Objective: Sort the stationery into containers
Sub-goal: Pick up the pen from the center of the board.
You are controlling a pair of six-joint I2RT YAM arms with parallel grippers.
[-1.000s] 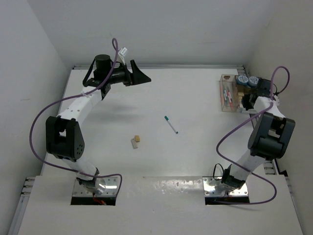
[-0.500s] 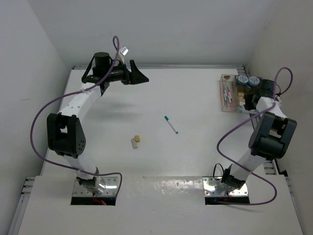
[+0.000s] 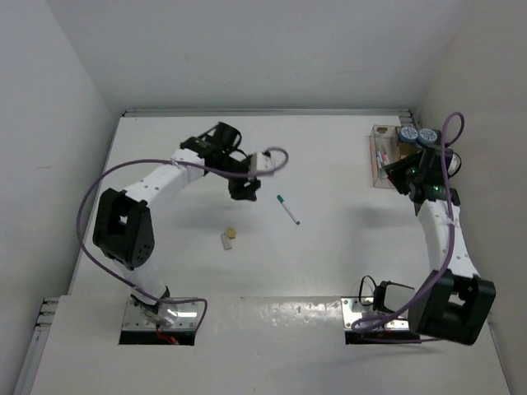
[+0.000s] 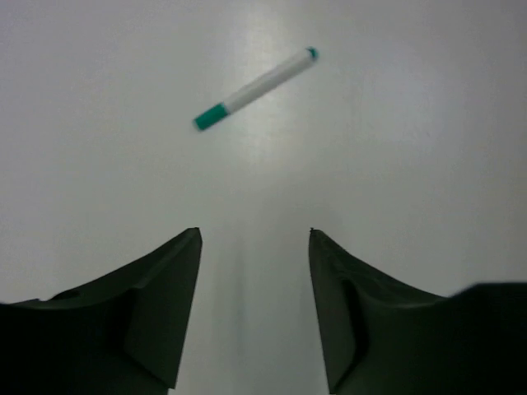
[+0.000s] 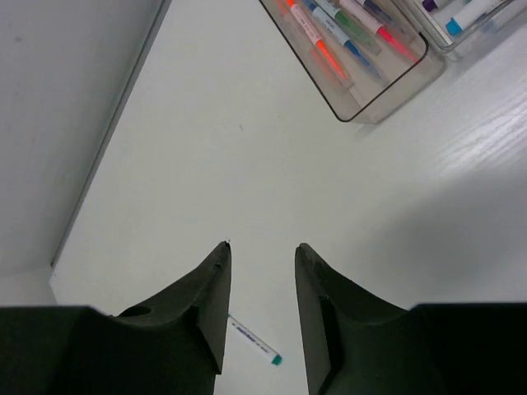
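Observation:
A white pen with a teal cap (image 3: 287,209) lies alone on the table's middle. My left gripper (image 3: 246,195) hovers just left of it, open and empty; in the left wrist view the pen (image 4: 255,88) lies ahead of the gripper (image 4: 255,234). A tan block (image 3: 233,233) and a white block (image 3: 225,240) lie side by side nearer the front. At the back right, the clear container (image 3: 377,164) holds several pens (image 5: 329,37), joined to a tan container (image 3: 403,155). Two blue-grey rolls (image 3: 417,135) sit behind them. My right gripper (image 3: 398,175) hangs open and empty beside the containers.
In the right wrist view the right gripper (image 5: 262,245) looks down on the clear container's rim (image 5: 356,117) and the distant teal-capped pen (image 5: 251,338). Walls close the table at left, back and right. Purple cables loop off both arms.
My left arm swung from the table's back edge down toward the middle, beside the pen, its jaws narrowing. My right arm drew back from the containers and its jaws parted.

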